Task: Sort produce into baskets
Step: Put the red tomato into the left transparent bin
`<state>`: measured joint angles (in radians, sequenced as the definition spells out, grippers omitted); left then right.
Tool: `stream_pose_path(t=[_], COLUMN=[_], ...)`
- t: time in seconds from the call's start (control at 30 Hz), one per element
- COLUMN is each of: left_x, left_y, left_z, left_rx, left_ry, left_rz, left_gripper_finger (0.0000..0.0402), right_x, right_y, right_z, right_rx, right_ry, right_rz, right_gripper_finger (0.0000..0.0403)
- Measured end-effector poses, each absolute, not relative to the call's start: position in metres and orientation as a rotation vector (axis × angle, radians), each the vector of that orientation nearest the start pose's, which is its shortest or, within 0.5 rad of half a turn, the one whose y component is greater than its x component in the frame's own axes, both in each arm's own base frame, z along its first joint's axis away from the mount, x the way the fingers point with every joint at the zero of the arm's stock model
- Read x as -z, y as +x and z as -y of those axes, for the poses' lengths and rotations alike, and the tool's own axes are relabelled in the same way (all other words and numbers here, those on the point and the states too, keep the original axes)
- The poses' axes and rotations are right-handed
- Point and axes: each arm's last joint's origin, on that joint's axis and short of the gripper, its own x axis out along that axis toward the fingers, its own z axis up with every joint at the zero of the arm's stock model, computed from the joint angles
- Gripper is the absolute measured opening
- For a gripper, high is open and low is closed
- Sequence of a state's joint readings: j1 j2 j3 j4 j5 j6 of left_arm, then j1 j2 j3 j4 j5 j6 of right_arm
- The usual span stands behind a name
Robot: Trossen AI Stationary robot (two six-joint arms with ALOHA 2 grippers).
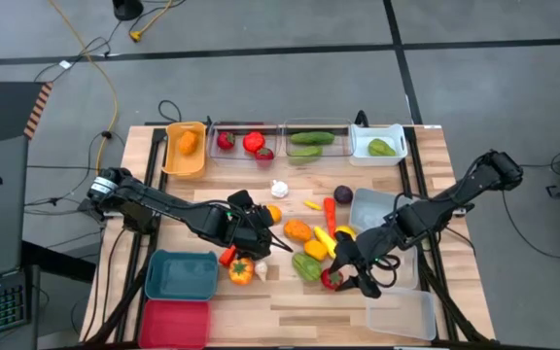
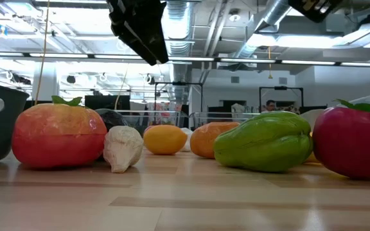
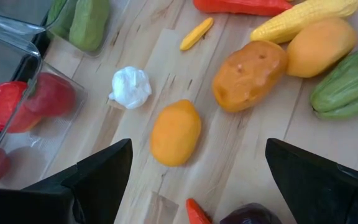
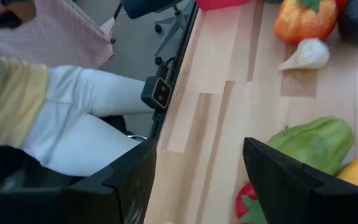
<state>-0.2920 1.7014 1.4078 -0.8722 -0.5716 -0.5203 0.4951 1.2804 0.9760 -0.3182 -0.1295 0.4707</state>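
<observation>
Red round toy tomato (image 1: 332,280) sits on wood table (image 1: 290,316), right under right gripper (image 1: 350,275), jaws partly open, holding nothing. Green toy pepper (image 1: 306,266) touches it; might get bumped, roll. Left gripper (image 1: 259,233) wide, empty, over orange toy fruit (image 3: 175,132). Clear plastic bin (image 1: 400,314) near.

A robotics lab or open workshop hall; exposed ceiling ducts (image 2: 262,25) and strip lights run overhead; monitors (image 2: 101,101) line the background; cables (image 1: 95,58) trail across grey carpet tiles (image 1: 280,24); the wooden worktop (image 1: 290,297) stands on a metal frame.
</observation>
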Motion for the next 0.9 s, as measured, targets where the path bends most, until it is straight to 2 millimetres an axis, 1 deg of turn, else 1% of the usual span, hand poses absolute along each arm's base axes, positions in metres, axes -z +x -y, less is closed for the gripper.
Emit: stream_pose_path(t=[0.07,0.43,0.53,0.6,0.77,0.9], left_x=[-0.267,-0.267,-0.266,-0.267,-0.265,-0.265], left_y=[0.333,0.333,0.333,0.333,0.332,0.331], left_z=[0.084,0.084,0.087,0.09,0.097,0.099], left_rx=[-0.506,-0.487,-0.419,-0.347,-0.154,-0.115], left_ry=[0.021,0.006,-0.033,-0.068,-0.186,-0.256], left_rz=[-0.952,-0.963,-0.993,-1.026,-1.118,-1.145], left_gripper_finger=[0.0356,0.0356,0.0356,0.0356,0.0356,0.0356], right_x=[-0.285,-0.285,-0.292,-0.297,-0.312,-0.316], right_y=[0.24,0.239,0.238,0.237,0.232,0.233], right_z=[-0.135,-0.136,-0.135,-0.132,-0.123,-0.116], right_rx=[-0.442,-0.425,-0.4,-0.335,-0.182,-0.121], right_ry=[0.356,0.401,0.389,0.361,0.224,0.21], right_rz=[-0.746,-0.761,-0.785,-0.804,-0.832,-0.845], right_gripper_finger=[0.027,0.027,0.027,0.027,0.027,0.027])
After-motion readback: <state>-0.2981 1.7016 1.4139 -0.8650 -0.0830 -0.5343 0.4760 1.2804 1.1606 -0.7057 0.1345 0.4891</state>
